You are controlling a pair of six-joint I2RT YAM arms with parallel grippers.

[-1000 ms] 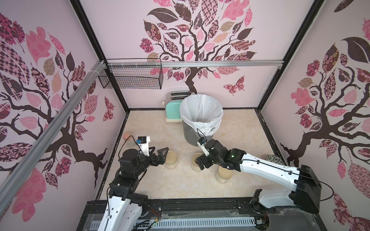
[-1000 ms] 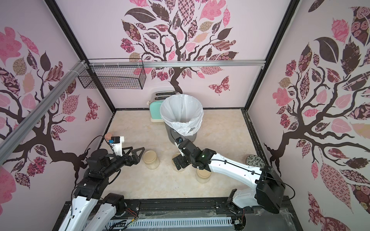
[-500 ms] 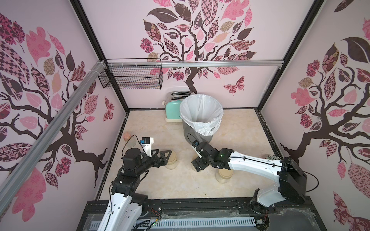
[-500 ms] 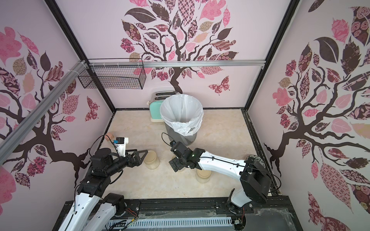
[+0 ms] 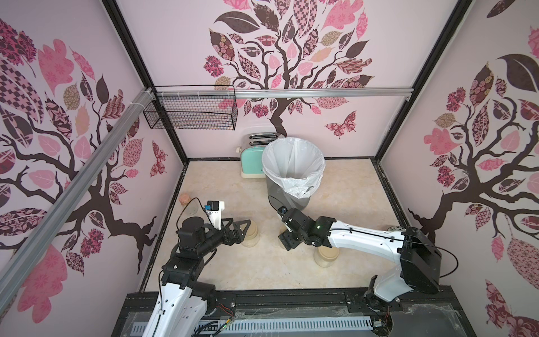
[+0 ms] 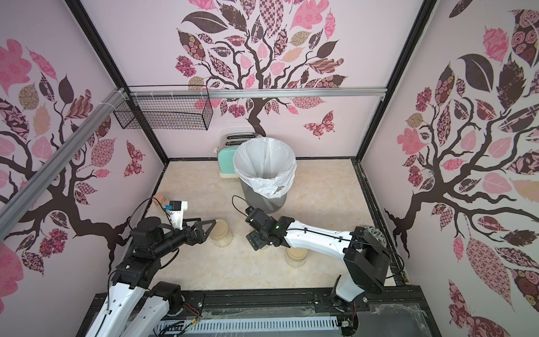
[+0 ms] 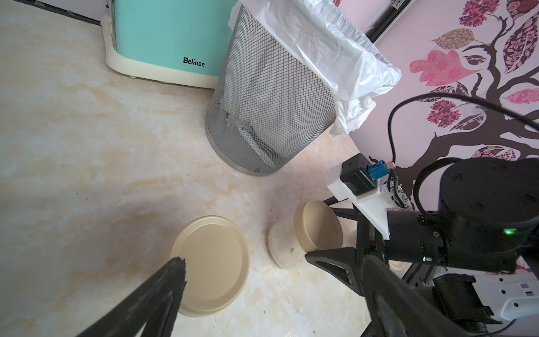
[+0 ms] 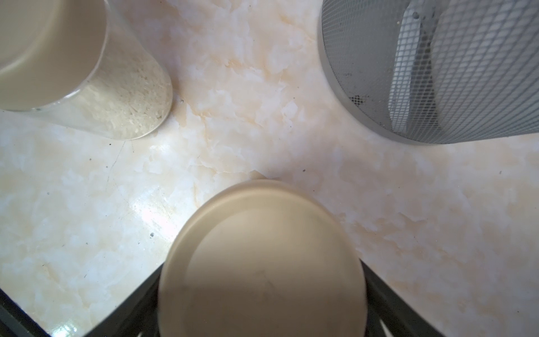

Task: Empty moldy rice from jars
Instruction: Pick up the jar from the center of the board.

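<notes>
Top view: we note the left gripper [image 5: 239,226] spread open, just beside the left jar [image 5: 250,235].
Left wrist: the right gripper [image 7: 316,229] straddles the middle jar's [image 7: 284,248] round beige lid [image 7: 320,224].
Right wrist: the smooth lid sits between the fingers; we cannot tell if it is pinched. Grainy rice [image 8: 128,99] shows behind clear glass.

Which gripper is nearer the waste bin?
Right. The right gripper is over the middle jar, just before the waste bin; the left gripper is farther aside, by the left jar.
</notes>
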